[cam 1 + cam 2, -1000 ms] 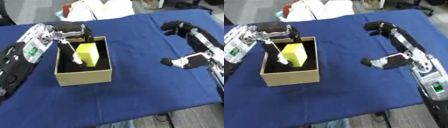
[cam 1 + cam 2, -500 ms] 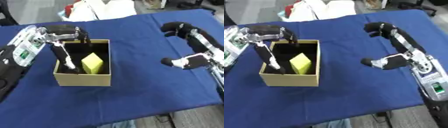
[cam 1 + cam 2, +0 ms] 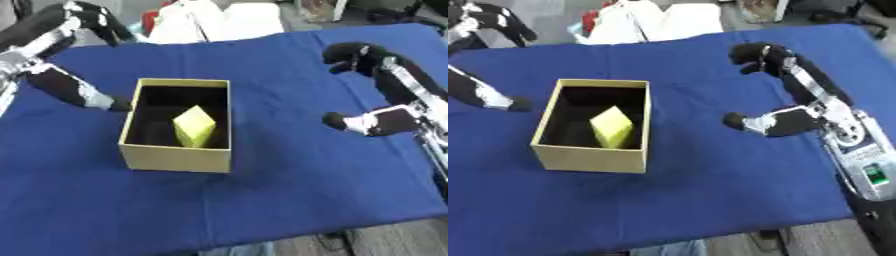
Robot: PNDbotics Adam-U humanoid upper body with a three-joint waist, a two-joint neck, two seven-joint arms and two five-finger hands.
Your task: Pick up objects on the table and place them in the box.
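**Yellow block in the box, both hands clear of it**

On the blue tablecloth stands an open cardboard box, tan outside and dark inside. A yellow block lies within it, turned at an angle to the box walls. Nothing touches the block.

To the left of the box is the robot's left hand, black with pale segments. Its fingers are spread wide and hold nothing. One finger or the thumb points toward the box, its dark tip held higher than the box and clear of its left side. Other fingers arch high toward the far edge of the cloth, well apart from the box. The block lies inside the walls, off to the right of this hand and separated from it by the box side.

Well to the right of the box, the robot's right hand hangs over bare cloth. Its fingers are also spread and empty: one curves toward the far side, another points left toward the box but stops well short of it.

Beyond the far edge of the cloth lie white items, too unclear to identify.
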